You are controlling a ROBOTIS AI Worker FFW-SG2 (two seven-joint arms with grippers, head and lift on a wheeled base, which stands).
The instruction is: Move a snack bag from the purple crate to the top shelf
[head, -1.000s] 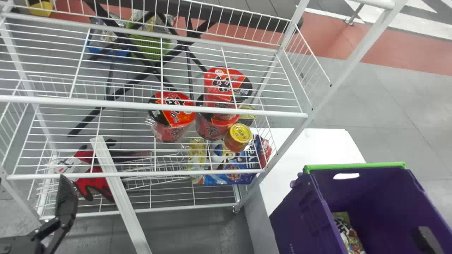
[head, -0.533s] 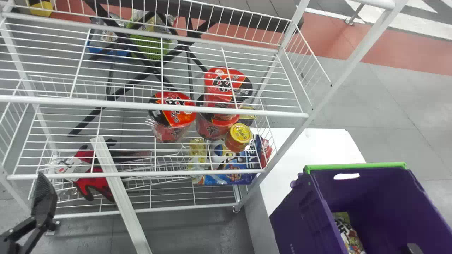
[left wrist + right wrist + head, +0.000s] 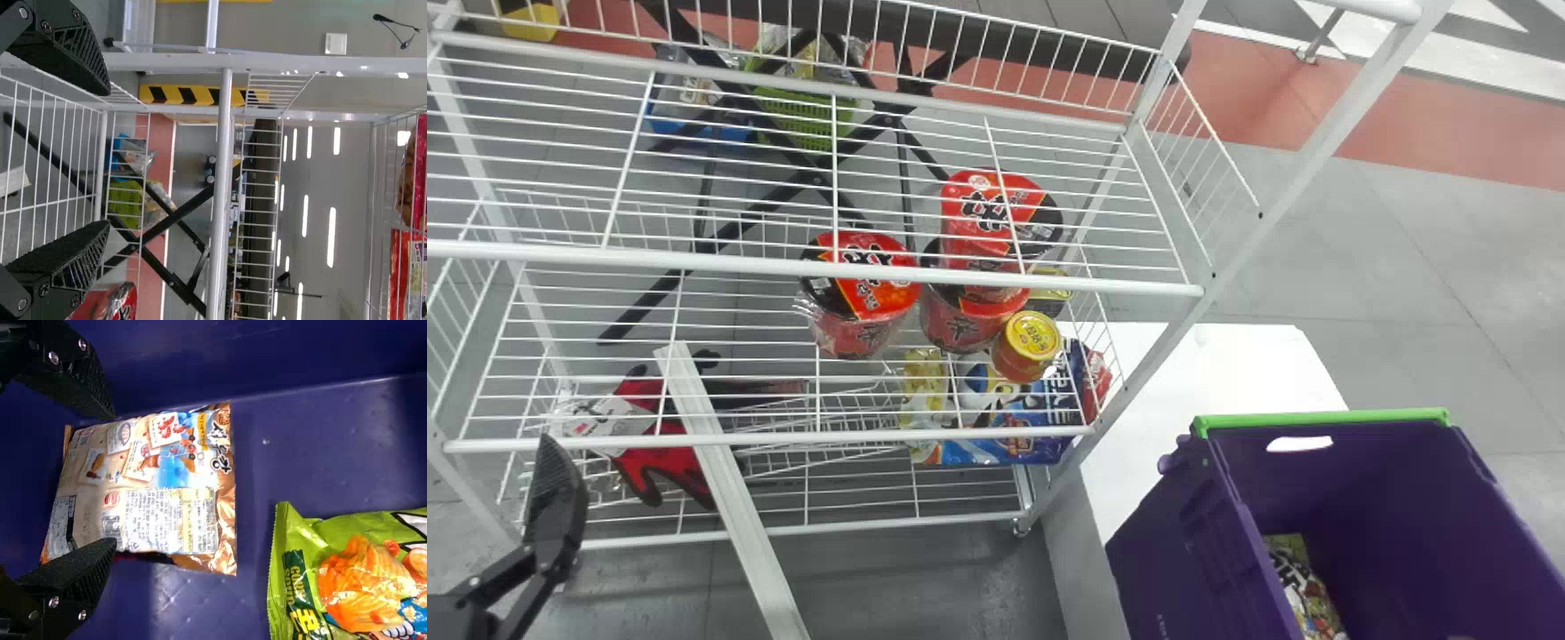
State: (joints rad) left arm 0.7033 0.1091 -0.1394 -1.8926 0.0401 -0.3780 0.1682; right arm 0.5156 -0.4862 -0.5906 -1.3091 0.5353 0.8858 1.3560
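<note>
Tan snack bag (image 3: 167, 480) lies flat on the floor of the purple crate (image 3: 1165, 533). Right gripper (image 3: 113, 480) is down inside, jaws spread over it, nothing clenched. Green snack bag (image 3: 353, 573) lies near it, apart. Crate walls surround both. Between crate and shelf space: the white rack's upright post (image 3: 1178, 329) and a wire side guard (image 3: 1200, 160). Lower shelves carry red noodle cups (image 3: 863, 284), a yellow-lidded can (image 3: 1027, 347), red gloves (image 3: 663, 462). Loose white bar (image 3: 729, 489) slants across the rack front. Left gripper (image 3: 554, 502) hangs at the rack's left end, jaws apart, empty.
</note>
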